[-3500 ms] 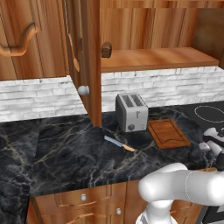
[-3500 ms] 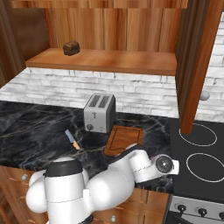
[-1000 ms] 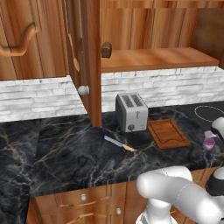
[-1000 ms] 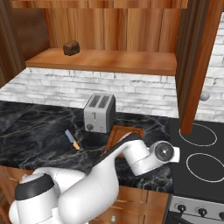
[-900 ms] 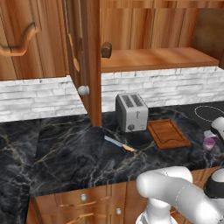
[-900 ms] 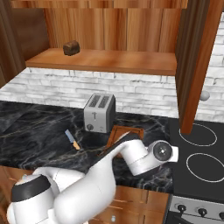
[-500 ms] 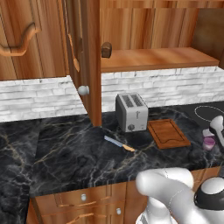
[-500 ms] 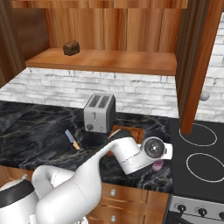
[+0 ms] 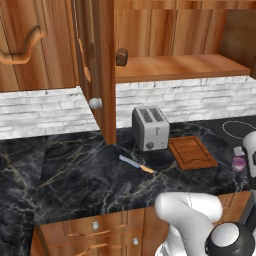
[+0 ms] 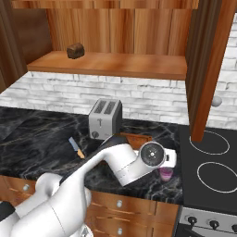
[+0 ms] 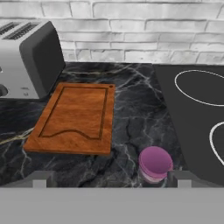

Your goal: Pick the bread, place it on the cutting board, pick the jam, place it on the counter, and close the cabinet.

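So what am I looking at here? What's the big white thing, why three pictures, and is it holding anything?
The white thing is a robot arm in a computer-rendered kitchen. Two pictures come from cameras on its base, behind the arm to its left and right. The third comes from a camera on its hand, looking past the gripper, which is open and holds nothing.

On the black marble counter stand a toaster, a wooden cutting board that has nothing on it, a knife and a small jam jar with a purple lid, beside the stovetop. The jar sits just ahead of the gripper.

Above, the cabinet is open, and a small brown piece of bread sits on its shelf.
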Available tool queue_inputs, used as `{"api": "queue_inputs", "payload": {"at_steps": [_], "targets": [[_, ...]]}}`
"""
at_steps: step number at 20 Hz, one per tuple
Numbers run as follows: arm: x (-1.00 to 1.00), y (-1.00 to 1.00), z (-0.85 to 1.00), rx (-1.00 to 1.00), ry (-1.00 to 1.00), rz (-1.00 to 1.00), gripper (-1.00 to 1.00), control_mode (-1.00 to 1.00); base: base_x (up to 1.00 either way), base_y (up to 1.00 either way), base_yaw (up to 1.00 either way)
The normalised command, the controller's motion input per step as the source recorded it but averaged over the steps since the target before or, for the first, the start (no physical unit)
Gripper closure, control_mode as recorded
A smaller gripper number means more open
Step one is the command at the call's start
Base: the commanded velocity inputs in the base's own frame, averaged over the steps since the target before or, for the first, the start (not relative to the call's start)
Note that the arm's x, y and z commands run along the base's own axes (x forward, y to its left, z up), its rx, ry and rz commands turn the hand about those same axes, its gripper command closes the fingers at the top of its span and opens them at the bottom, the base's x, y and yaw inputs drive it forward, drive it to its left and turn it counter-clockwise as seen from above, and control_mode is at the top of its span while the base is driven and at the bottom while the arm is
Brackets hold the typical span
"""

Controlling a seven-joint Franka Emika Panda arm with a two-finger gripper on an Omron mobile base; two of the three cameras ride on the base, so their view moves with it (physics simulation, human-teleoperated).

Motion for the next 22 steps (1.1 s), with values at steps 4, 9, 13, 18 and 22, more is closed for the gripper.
{"api": "queue_inputs", "payload": {"at_steps": [4,9,13,18,22], "targets": [[-0.24,0.36,0.32,-0.03,0.0,0.0,-1.0,-1.0,0.0,0.0,0.0],[-0.14,0.43,0.27,-0.02,0.0,0.0,-1.0,-1.0,0.0,0.0,0.0],[-0.11,0.47,0.31,-0.01,0.0,-0.01,-1.0,-1.0,0.0,0.0,0.0],[-0.01,0.57,0.29,-0.02,0.0,-0.03,-1.0,-1.0,0.0,0.0,0.0],[-0.01,0.55,0.26,-0.03,0.0,-0.03,-1.0,-1.0,0.0,0.0,0.0]]}}
